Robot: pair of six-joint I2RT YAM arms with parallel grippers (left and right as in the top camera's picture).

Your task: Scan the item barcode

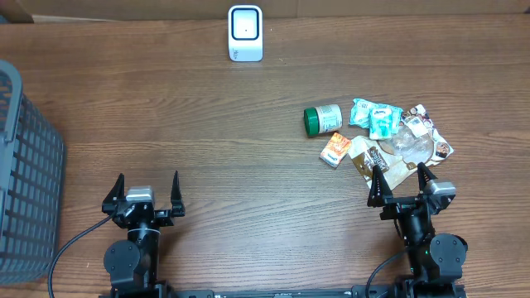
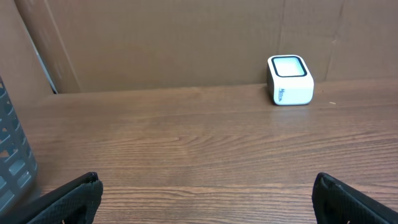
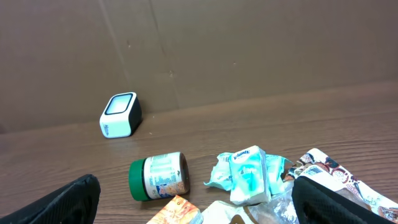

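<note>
Overhead: jar [image 1: 329, 118] on side, green lid [image 1: 311, 122] pointing left.

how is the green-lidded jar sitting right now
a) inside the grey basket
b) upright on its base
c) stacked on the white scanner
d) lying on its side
d: the green-lidded jar lies on its side on the wood, lid facing sideways, next to the orange packet.

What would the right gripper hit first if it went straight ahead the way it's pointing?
Most likely the brown wall at the back, beyond the heap of packets right before the right gripper, its open jaws almost over the near edge. It should pass above them; height is hard to judge.
</note>
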